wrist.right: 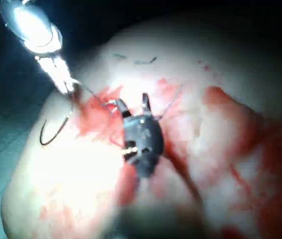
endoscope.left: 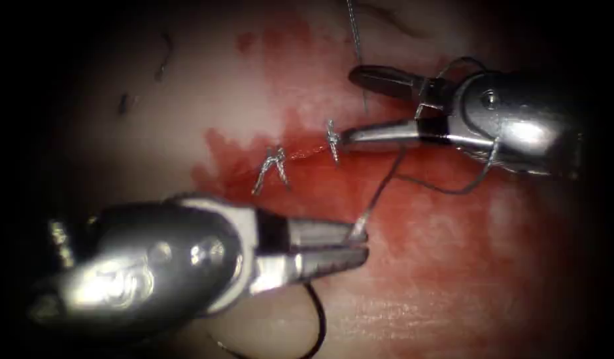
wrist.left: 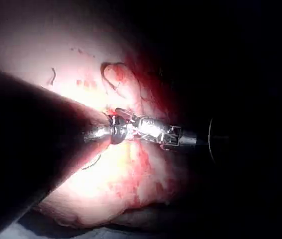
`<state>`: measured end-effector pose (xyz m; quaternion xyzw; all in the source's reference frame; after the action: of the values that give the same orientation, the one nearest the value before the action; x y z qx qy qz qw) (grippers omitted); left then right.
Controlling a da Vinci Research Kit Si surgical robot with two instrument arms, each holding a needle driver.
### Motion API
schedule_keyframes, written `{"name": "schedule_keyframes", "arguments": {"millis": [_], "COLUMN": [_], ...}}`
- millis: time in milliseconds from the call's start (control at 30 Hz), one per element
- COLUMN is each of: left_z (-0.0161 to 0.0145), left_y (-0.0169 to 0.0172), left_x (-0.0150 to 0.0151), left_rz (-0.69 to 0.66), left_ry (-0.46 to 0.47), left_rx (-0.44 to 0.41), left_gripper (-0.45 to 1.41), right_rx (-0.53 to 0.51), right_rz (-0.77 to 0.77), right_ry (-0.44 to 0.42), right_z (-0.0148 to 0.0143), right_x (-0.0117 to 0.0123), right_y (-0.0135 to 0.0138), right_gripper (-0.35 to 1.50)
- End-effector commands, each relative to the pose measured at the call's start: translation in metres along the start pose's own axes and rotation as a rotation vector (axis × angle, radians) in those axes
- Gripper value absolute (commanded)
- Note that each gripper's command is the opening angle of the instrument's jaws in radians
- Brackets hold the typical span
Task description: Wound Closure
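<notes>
My left tool lies low on the tissue, jaws shut on the thread near the needle's tail. The needle's dark curve hangs under the jaws, out of the tissue; in the right wrist view the needle dangles from the left tool. Thread runs from the tail up to my right tool, which is open with thread wound around its jaws and wrist. The right tool stands open over the cut. The left tool's wrist gleams above the tissue.
Two knotted stitches cross the cut, which runs left to right. Red fluid covers the tissue around and below it. A loose strand of thread rises from between the right tool's jaws. Short cut thread ends lie at the upper left.
</notes>
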<state>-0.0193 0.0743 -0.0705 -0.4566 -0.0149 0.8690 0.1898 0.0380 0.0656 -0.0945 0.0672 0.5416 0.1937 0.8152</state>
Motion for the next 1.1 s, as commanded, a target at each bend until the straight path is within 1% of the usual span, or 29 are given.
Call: {"name": "schedule_keyframes", "arguments": {"millis": [33, 167, 300, 467, 533, 733, 867, 1000, 1067, 1100], "left_z": [0.0, -0.0016, -0.0013, 0.0013, 0.003, 0.0055, 0.0072, 0.0084, 0.0093, 0.0103], "left_y": [-0.0013, -0.0035, -0.0044, -0.0064, -0.0078, -0.0104, -0.0104, -0.01, -0.0098, -0.0097], "left_x": [0.0004, 0.0012, 0.0012, -0.0006, -0.0018, -0.0034, -0.0047, -0.005, -0.005, -0.0052], "left_rz": [0.008, 0.019, 0.019, 0.028, 0.033, 0.046, 0.058, 0.061, 0.068, 0.07], "left_ry": [-0.005, -0.007, -0.012, -0.047, -0.062, -0.088, -0.103, -0.087, -0.089, -0.087], "left_rx": [0.019, 0.028, 0.034, 0.03, 0.034, 0.037, 0.03, 0.016, 0.014, 0.009], "left_gripper": [-0.35, -0.35, -0.35, -0.35, -0.35, -0.35, -0.35, -0.35, -0.35, -0.35], "right_rx": [0.016, 0.029, 0.041, 0.077, 0.098, 0.133, 0.156, 0.183, 0.183, 0.177], "right_rz": [-0.008, -0.019, -0.019, -0.022, -0.029, -0.033, -0.038, -0.053, -0.053, -0.051], "right_ry": [-0.013, -0.029, -0.026, -0.009, 0.001, 0.017, 0.028, 0.048, 0.055, 0.068], "right_z": [0.0012, 0.0016, 0.0016, 0.0016, 0.0017, 0.0015, 0.0016, 0.0018, 0.0019, 0.002], "right_x": [-0.0007, -0.0018, -0.0018, -0.0016, -0.0015, -0.0014, -0.0013, -0.0011, -0.0009, -0.0007], "right_y": [-0.0007, -0.0011, -0.0012, -0.002, -0.0024, -0.0029, -0.0034, -0.0039, -0.0041, -0.004], "right_gripper": [0.69, 0.67, 0.67, 0.64, 0.62, 0.62, 0.62, 0.61, 0.61, 0.61]}}
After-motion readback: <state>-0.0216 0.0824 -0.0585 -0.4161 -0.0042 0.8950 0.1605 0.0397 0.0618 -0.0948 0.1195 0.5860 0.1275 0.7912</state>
